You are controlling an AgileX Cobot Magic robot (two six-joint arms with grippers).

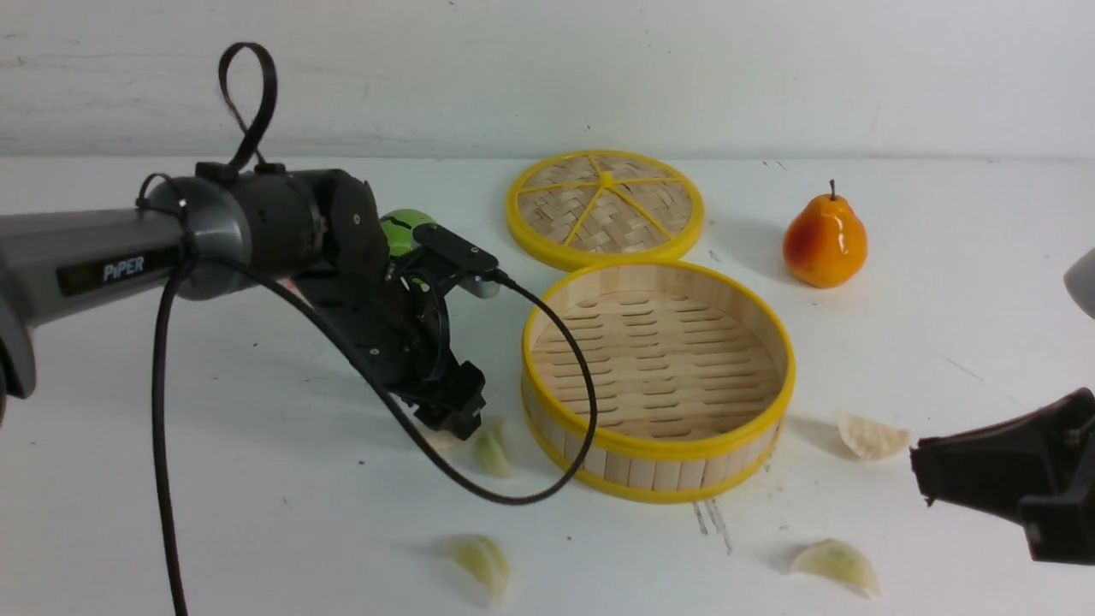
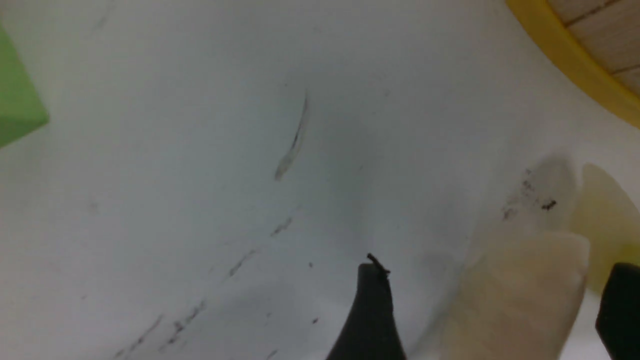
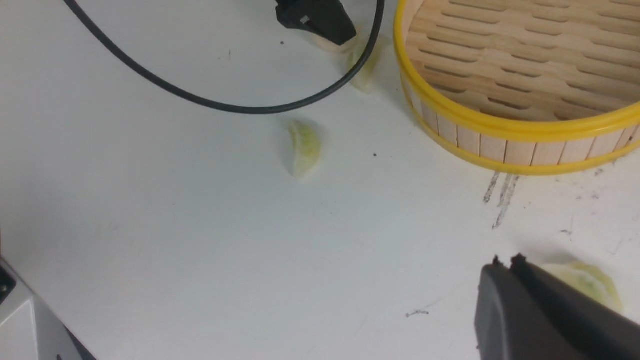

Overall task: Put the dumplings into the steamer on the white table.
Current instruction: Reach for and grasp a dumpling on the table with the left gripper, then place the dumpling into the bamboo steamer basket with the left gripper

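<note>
Angling down, left gripper (image 1: 453, 421) straddles a dumpling (image 2: 520, 300), jaws spread.

Scuffed white table (image 1: 257, 530), round bamboo steamer (image 1: 659, 469) at centre, lid (image 1: 605, 205) lying flat just behind it, pear (image 1: 825, 239) upright at back right, pale dumplings (image 1: 871, 436) scattered around the steamer's front, green object (image 1: 402, 229) back left, mostly hidden

1. Counter (image 1: 257, 530): broad, flat, white, finely specked; evenly lit, soft shadows.
2. Wall (image 1: 547, 68): white, matt, faintly smudged; rises at the counter's far edge, well apart from the right tool (image 1: 920, 470).
3. Scuff streaks (image 1: 710, 522): dark, short, on the counter near the right tool.
</note>
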